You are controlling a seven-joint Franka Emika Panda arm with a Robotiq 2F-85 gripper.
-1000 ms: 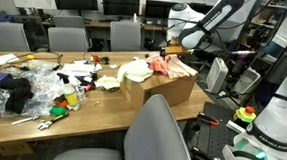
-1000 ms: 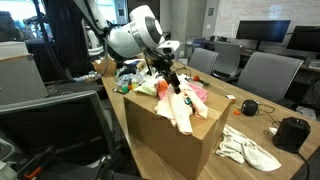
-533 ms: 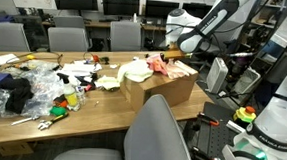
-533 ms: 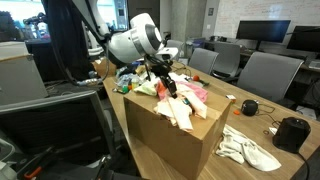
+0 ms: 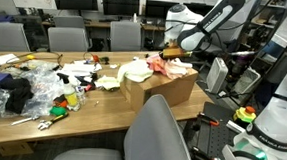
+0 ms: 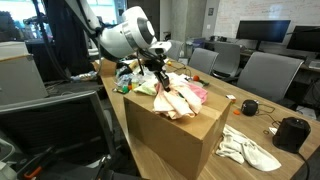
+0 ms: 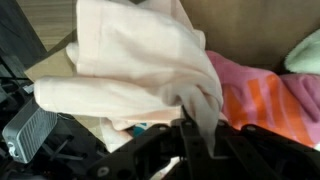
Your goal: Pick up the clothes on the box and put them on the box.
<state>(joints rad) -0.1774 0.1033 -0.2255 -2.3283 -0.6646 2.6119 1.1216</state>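
Observation:
The brown cardboard box [image 5: 171,88] [image 6: 172,138] stands on the table's end with the clothes heaped on top. My gripper [image 7: 200,140] [image 6: 160,74] [image 5: 175,54] is shut on a fold of the peach-beige garment [image 7: 140,60] [image 6: 176,101], which lies on the box top. A salmon pink garment [image 7: 262,98] [image 6: 198,92] lies just behind it. A pale yellow-green garment [image 5: 134,70] [image 7: 306,52] lies at the far side of the box top.
Clear plastic bags with dark cloth [image 5: 28,88] lie on the long wooden table [image 5: 92,107]. A white cloth [image 6: 250,148] and a black round object [image 6: 293,133] lie beside the box. Grey office chairs [image 5: 155,141] [image 6: 268,72] surround the table.
The jaws went from open to shut on the peach-beige garment. The garment still lies on the box top, and the wrist has come down slightly.

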